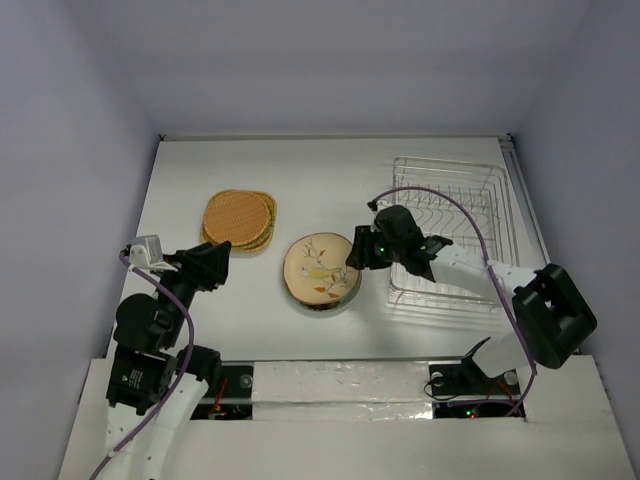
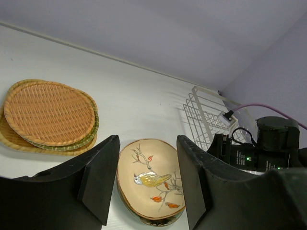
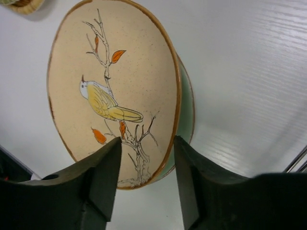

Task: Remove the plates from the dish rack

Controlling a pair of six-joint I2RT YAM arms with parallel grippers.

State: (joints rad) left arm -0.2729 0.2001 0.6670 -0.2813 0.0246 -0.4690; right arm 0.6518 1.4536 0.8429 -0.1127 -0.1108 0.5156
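The beige plate (image 1: pixel 318 266) lies on the green plate (image 3: pixel 186 108) mid-surface, the rack (image 1: pixel 447 161) looks empty, and the right end effector (image 3: pixel 146 148), released at the rim, should back away level without nudging the stack

No legible text, label, brand, number or sign was found in any of the three views. The one marking noted, on the beige plate (image 3: pixel 110 96), was pictorial only: a bird on a branch.
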